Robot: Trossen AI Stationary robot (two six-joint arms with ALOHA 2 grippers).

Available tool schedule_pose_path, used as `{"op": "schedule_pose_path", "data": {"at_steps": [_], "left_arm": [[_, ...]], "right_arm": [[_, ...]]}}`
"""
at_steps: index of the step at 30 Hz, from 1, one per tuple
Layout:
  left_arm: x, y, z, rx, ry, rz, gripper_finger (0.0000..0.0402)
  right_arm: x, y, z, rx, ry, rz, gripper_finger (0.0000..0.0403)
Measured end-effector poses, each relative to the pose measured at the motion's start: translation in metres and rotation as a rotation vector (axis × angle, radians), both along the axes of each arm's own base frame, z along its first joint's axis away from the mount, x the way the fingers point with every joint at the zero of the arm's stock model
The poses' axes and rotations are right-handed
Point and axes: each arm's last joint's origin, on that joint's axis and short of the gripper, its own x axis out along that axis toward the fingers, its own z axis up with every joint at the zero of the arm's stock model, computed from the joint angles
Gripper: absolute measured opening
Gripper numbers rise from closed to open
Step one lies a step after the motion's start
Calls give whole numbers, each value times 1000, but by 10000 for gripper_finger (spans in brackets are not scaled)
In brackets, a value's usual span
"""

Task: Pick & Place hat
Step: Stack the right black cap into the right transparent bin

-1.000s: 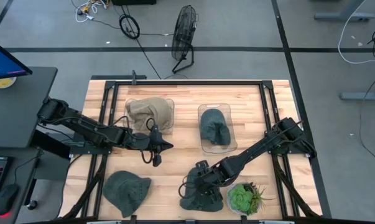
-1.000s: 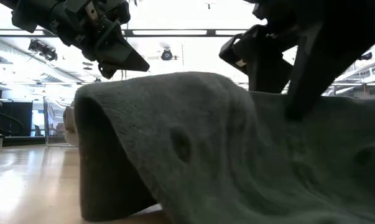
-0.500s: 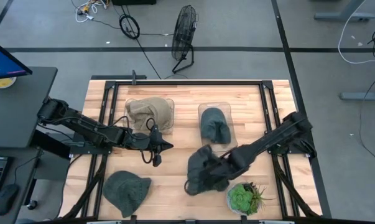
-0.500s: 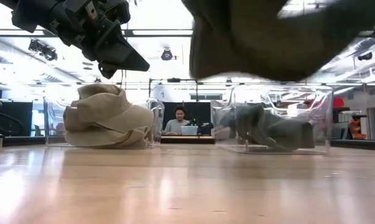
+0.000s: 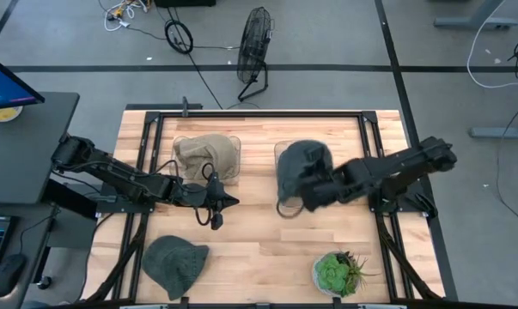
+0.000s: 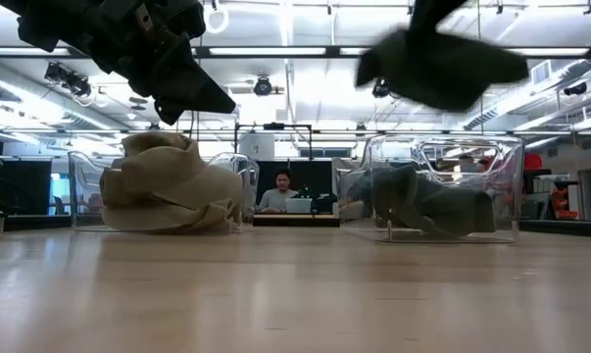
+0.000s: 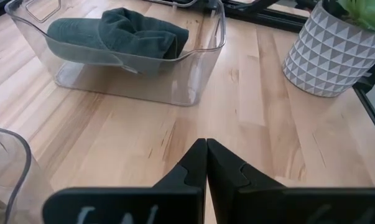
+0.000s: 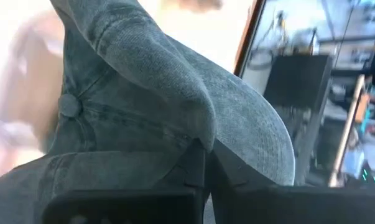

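The right gripper (image 5: 314, 193) is clamped on a dark green hat (image 5: 303, 165) and holds it in the air over the right bin (image 5: 282, 204), which already has a dark green hat in it — a likely drop spot, with the cloth hanging clear of the rim so it can fall inside. In the right wrist view the fingers (image 8: 227, 168) pinch a fold of the crown.

The left gripper (image 5: 227, 202) waits just left of that bin, fingers pressed together, empty. Further left of the bin stands a second bin (image 5: 233, 142) with a tan hat (image 5: 203, 154); another green hat (image 5: 173, 262) lies loose on the table (image 5: 241, 257) near its front-left corner, and a potted plant (image 5: 336, 273) sits in front of the right bin.

The table is bare pale wood in a black frame — beyond it a grey floor, a fan (image 5: 256, 39), cables, and a person (image 6: 283, 191) seated far back.
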Motion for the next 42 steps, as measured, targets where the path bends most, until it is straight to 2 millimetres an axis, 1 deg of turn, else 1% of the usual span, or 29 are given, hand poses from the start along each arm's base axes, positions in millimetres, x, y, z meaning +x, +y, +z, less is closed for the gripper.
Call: {"op": "schedule_pose_path", "data": {"at_steps": [3, 6, 9, 12, 15, 18, 20, 22, 24, 27, 32, 36, 39, 42], "left_arm": [[0, 0, 0, 1, 2, 0, 14], [0, 0, 0, 1, 2, 0, 14], [0, 0, 0, 1, 2, 0, 14], [0, 0, 0, 1, 2, 0, 14], [0, 0, 0, 1, 2, 0, 14], [0, 0, 0, 0, 1, 1, 14], [0, 0, 0, 0, 1, 1, 14], [0, 0, 0, 0, 1, 1, 14], [0, 0, 0, 0, 1, 1, 14], [0, 0, 0, 0, 1, 1, 14], [0, 0, 0, 0, 0, 1, 14], [0, 0, 0, 0, 1, 1, 14], [0, 0, 0, 0, 0, 1, 14], [0, 0, 0, 0, 0, 1, 14]], "right_arm": [[-5, -23, -20, -37, 91, -45, 3], [-5, -42, -47, -80, 218, -46, 2], [1, -53, -73, -119, 270, 31, 2], [9, -57, -89, -165, 282, 144, 2], [16, -58, -91, -201, 259, 216, 2], [21, -59, -85, -197, 226, 229, 2], [23, -61, -83, -134, 187, 221, 2], [24, -63, -84, -8, 144, 200, 2], [24, -66, -87, 125, 102, 154, 2], [23, -72, -94, 236, 50, 59, 2], [21, -86, -105, 331, -8, -103, 8], [20, -100, -115, 408, -86, -230, 14], [16, -111, -122, 441, -83, -282, 23], [14, -118, -123, 449, -89, -340, 39]]}}
